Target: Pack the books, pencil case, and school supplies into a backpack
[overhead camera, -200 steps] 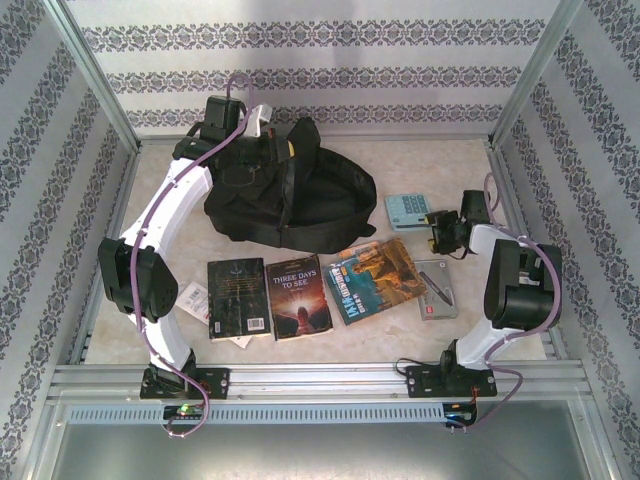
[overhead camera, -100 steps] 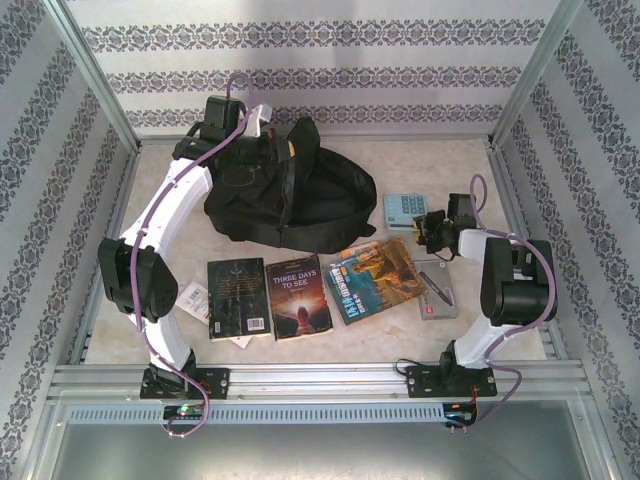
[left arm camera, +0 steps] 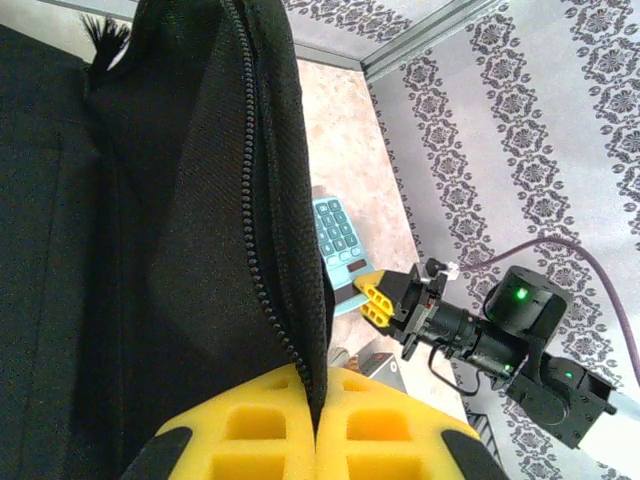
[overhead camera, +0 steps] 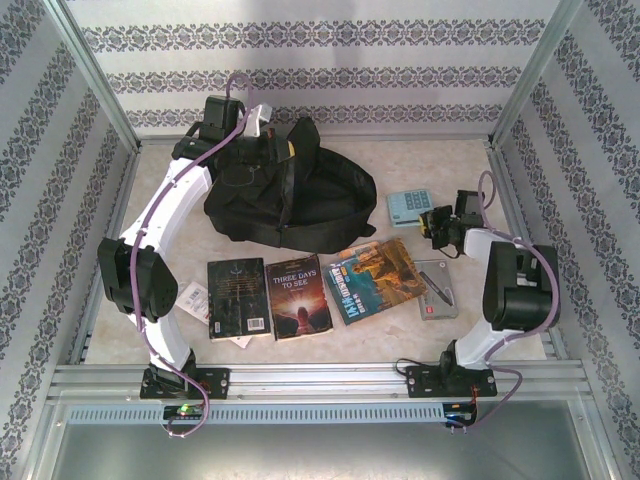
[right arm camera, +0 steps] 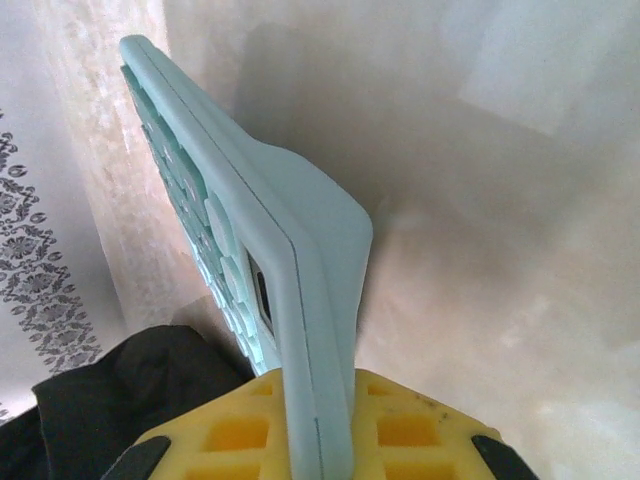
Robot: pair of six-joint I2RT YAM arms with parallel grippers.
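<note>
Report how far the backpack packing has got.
Done: nothing visibly packed; the left gripper holds the backpack open by its zip edge. In hand: the right gripper is closed on the light blue calculator. Left: the black book, Three Days to See, the blue-and-orange book and the small square packet lie on the table.

Left wrist view: my left gripper (left arm camera: 316,430) is cut off by the lower edge, and the backpack (left arm camera: 150,250) fabric pinched in it hides the inner pad faces. Right wrist view: the light blue calculator (right arm camera: 270,270) runs off the lower edge inside my right gripper (right arm camera: 318,425). Top view: a white slip (overhead camera: 193,298) lies partly under the black book (overhead camera: 238,297); its print is too small to read.
</note>
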